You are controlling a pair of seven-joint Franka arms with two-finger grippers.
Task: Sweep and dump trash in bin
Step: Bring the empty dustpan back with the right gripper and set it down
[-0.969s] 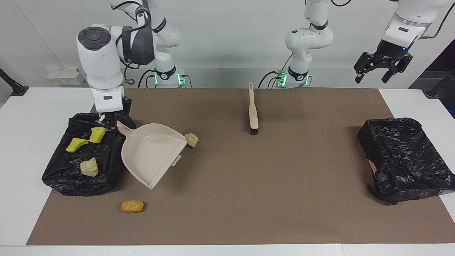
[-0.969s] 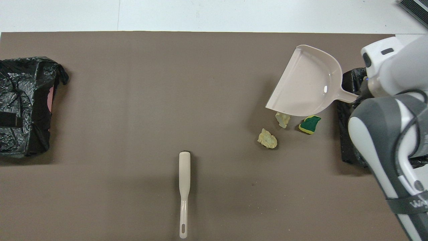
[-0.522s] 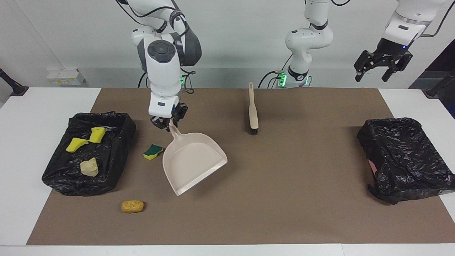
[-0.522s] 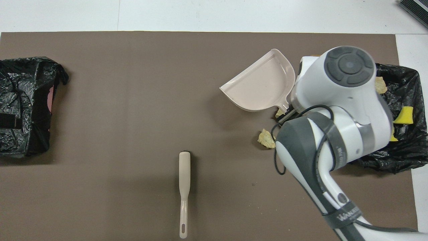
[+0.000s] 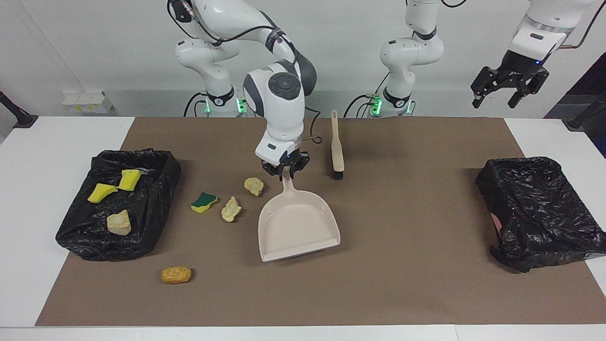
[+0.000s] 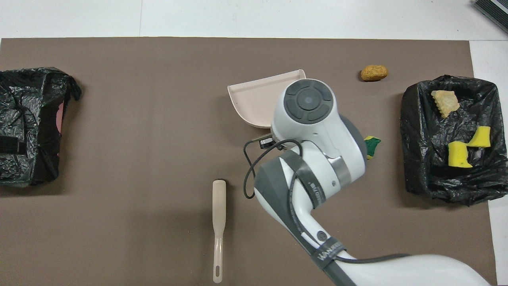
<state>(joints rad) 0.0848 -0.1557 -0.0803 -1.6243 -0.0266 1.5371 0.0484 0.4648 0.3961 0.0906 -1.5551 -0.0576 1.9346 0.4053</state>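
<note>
Counter, brown mat: right gripper (image 5: 285, 171) fingers clamped on dustpan (image 5: 297, 227) handle. Left gripper (image 5: 509, 90) fingers apart, waiting. Lower lip flat beside trash (image 5: 231, 209).

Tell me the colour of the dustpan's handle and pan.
Pale pinkish beige all over, the dustpan shows it best in the facing view.

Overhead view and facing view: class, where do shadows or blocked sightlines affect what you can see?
Overhead view: the right arm's body hides its gripper and the dustpan's handle. Facing view: the dustpan shows whole, with soft shadow beside the brush.
</note>
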